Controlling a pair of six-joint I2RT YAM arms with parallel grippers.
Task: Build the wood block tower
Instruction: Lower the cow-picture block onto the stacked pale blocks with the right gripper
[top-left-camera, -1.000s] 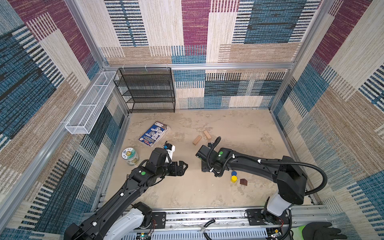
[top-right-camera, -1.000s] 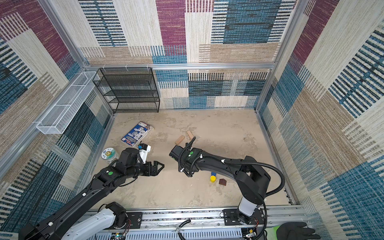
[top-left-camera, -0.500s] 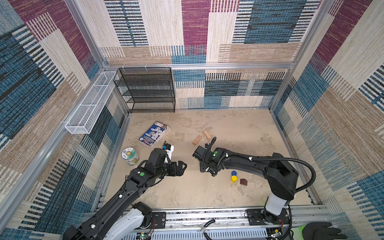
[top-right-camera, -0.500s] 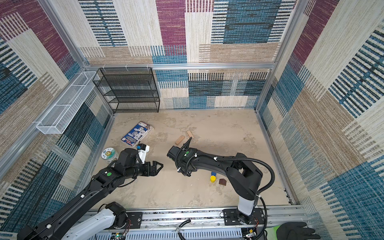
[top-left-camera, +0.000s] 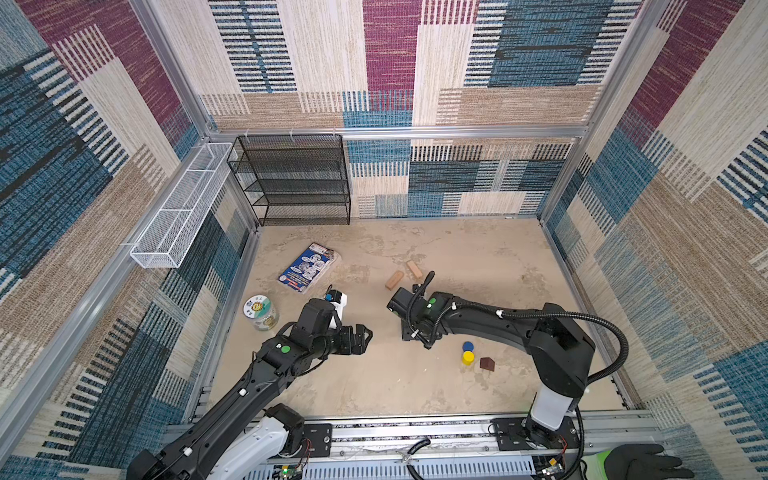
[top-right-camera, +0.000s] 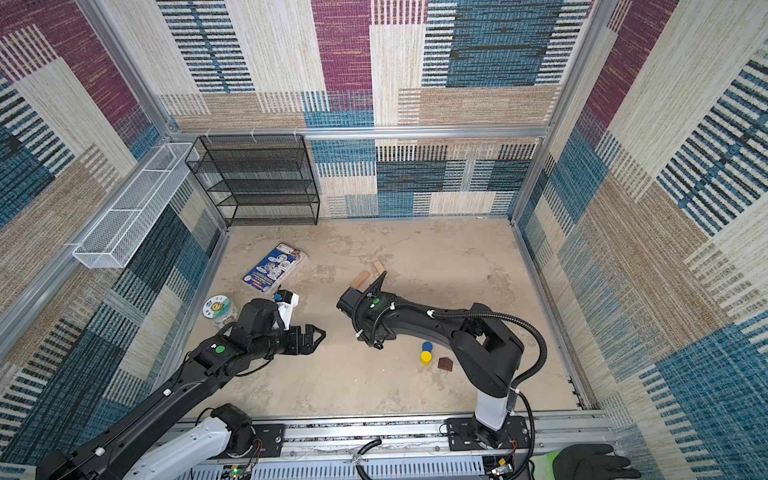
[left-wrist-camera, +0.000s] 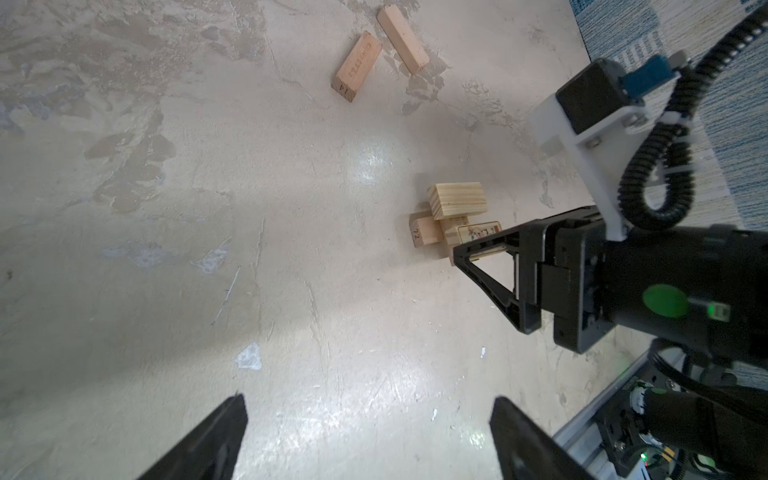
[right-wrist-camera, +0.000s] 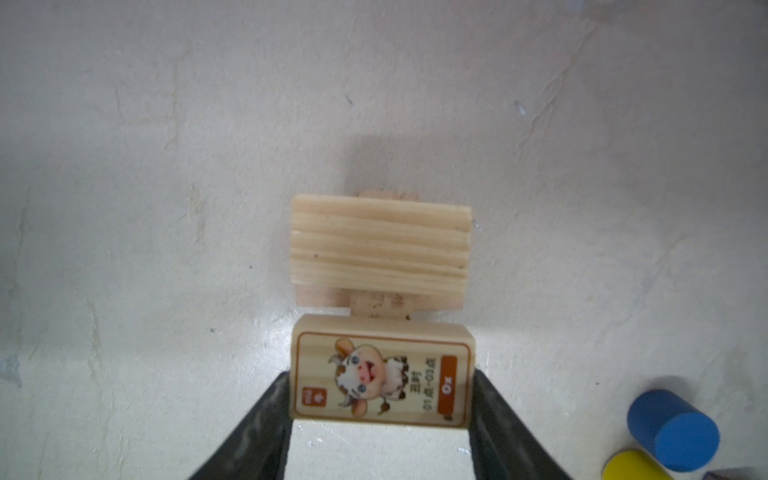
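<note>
Closest to the front rail, right of the right fingers (right-wrist-camera: 266, 415) and back along that arm, the yellow cylinder (top-left-camera: 468, 357) stands on the bench (top-left-camera: 374, 386). The blue disc (top-left-camera: 468, 346) is right next to it on the far side, and the dark-brown house piece (top-left-camera: 487, 364) is just to its right.

The right fingers are clamped on the ox block (right-wrist-camera: 382, 374), a pale bar with a cartoon ox printed on top, one finger on each end. That block is right at the tower (left-wrist-camera: 453, 220). Just past the fingertips, the grained bar (right-wrist-camera: 380, 245) lies parallel and close beside it. Both are over lower bars running the other way, one of them the bar stamped 72 (left-wrist-camera: 422, 232). Can't tell if the ox block is resting on them or a hair above.

The left fingers (left-wrist-camera: 208, 444) are spread wide with nothing between them, over bare bench. They point toward the right fingers with a clear gap between the two.

The round jar (top-left-camera: 260, 311) sits left of the left fingers, beside that wrist. Beyond the right fingers lie the stamped loose bar (left-wrist-camera: 357, 66) and the plain loose bar (left-wrist-camera: 403, 39), near each other but not touching. Beyond the left fingers is the blue packet (top-left-camera: 307, 268). The black wire rack (top-left-camera: 291, 178) is at the far wall, and the white wire basket (top-left-camera: 178, 208) hangs on the left wall.
</note>
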